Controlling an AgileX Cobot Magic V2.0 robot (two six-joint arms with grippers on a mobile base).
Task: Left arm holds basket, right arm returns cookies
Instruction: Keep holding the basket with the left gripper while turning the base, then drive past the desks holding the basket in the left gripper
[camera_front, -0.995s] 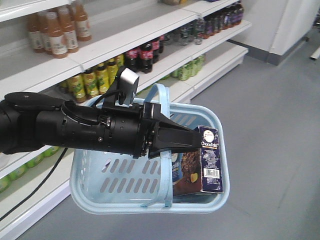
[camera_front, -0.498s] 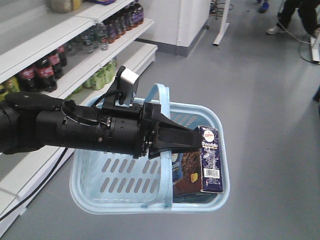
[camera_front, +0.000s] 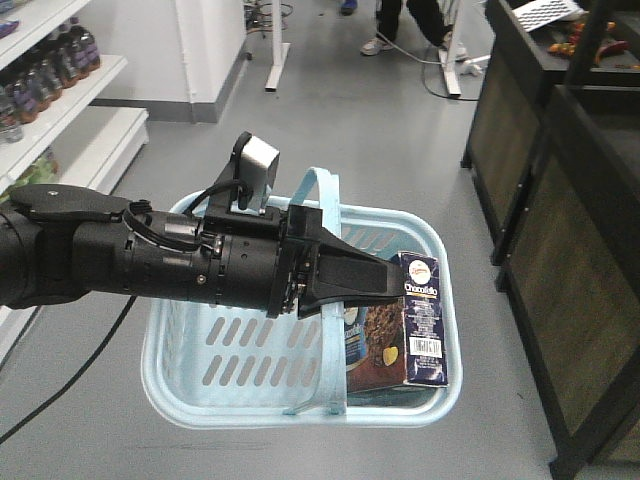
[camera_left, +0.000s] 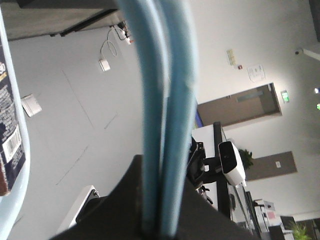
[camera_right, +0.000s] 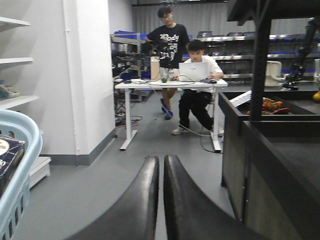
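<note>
**Asker:** What do you have hold of, starting closest in?

**Me:** My right gripper holds nothing. Its two smooth, rounded black fingers lie pressed together with only a thin seam between them. My left gripper is clamped on the arched handle, which runs as two pale blue bands straight down between my dark jaws.

**Asker:** And the basket itself?

**Me:** The basket hangs from that handle under my left arm, clear of the floor. It is light blue moulded plastic, rectangular with rounded corners, a thick rolled rim and slotted walls.

**Asker:** Where are the cookies?

**Me:** The cookies stand on end inside the basket, leaning against its right-hand wall. It is a dark navy cardboard box, flat-faced and sharp-edged, with a barcode panel on its narrow side.

**Asker:** So what's done and what's left?

**Me:** As I judge it, the holding half is done and the returning half is not begun. My right arm has yet to reach in, take the box and put it back.

**Asker:** What lies beyond?

**Me:** Smooth grey floor, then a black shelving unit on my right and white shelves of bottles on my left. Farthest off, two people are at a white table with a laptop.
</note>
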